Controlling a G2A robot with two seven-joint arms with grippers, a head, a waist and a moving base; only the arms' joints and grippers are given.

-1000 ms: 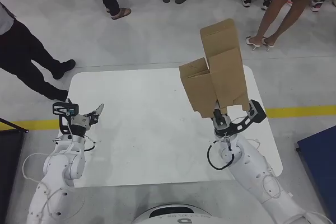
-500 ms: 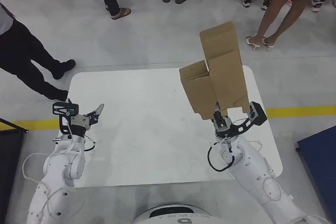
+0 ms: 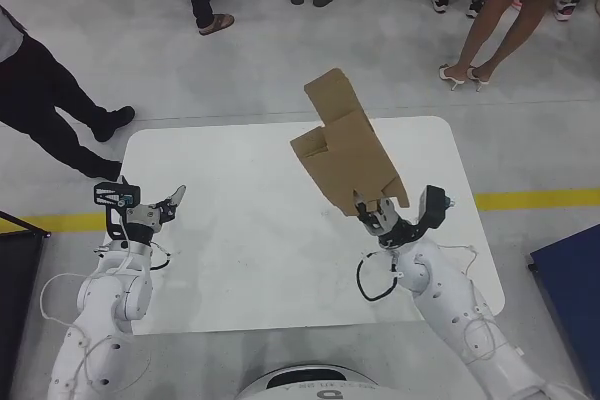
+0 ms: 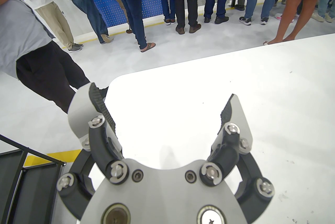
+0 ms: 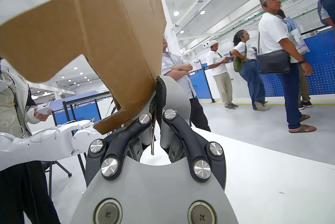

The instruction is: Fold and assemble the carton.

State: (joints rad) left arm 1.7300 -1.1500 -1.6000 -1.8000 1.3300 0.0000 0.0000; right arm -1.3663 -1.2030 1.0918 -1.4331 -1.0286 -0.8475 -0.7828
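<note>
Holds the left gripper (image 4: 161, 102) spread wide, low on the left, and pinches the right gripper (image 5: 157, 96) onto the carton (image 3: 345, 150) edge, wrist tilted upward.

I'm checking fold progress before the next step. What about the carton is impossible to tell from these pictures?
Top view: the carton's underside is hidden.
Right wrist view: its far face is turned away, and one end is cut off by the picture's edge.
Right wrist view: how deep its edge sits in the right gripper is hidden by the fingers.
</note>
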